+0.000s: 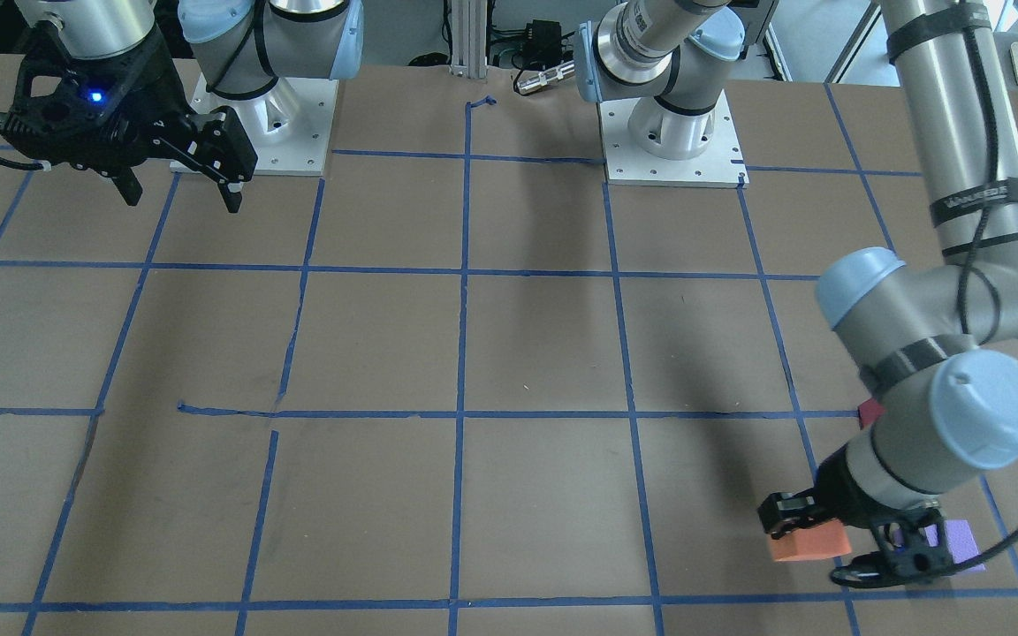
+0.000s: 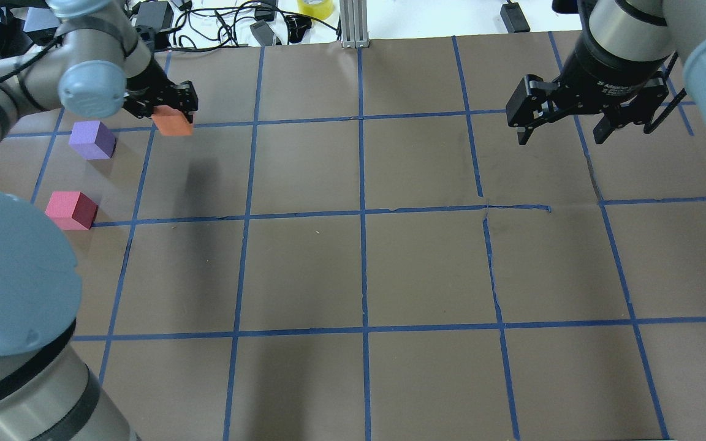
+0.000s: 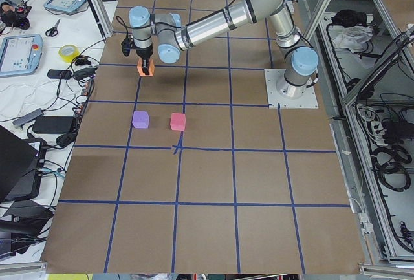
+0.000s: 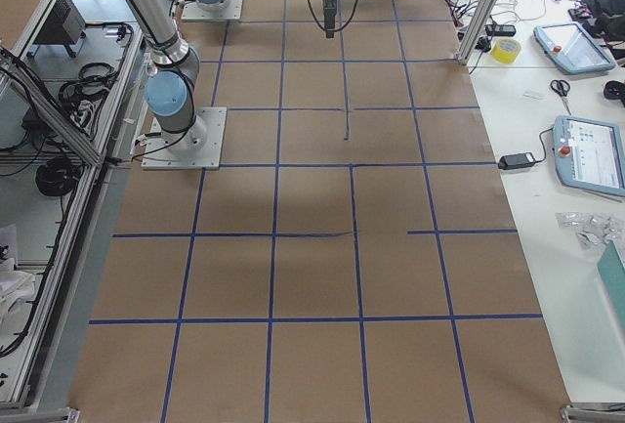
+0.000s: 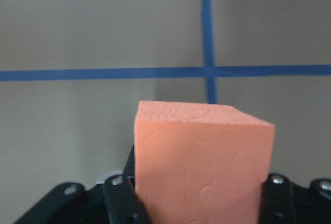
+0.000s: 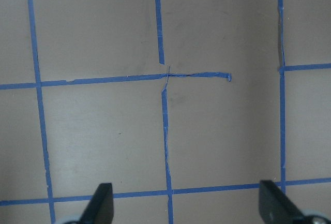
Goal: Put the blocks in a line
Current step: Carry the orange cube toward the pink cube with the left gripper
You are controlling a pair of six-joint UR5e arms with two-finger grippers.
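Left hand [image 2: 168, 113] clamped on orange block [image 2: 174, 124]; right hand [image 2: 560, 136] spread apart; purple block [image 2: 91, 139], pinkish-red block [image 2: 71, 210] nearby

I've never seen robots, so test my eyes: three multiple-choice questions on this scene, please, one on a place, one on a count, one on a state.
1. Where is the orange block? A) in the left tool B) on the floor C) atop another block
2. How many blocks lie loose on the table? A) none B) two C) three
3. The right tool is: A) open, empty B) shut on a block C) missing
Answers: 1A, that tool grips it; 2B, the purple block and the pinkish-red block; 3A, its jaws stand apart, nothing between.
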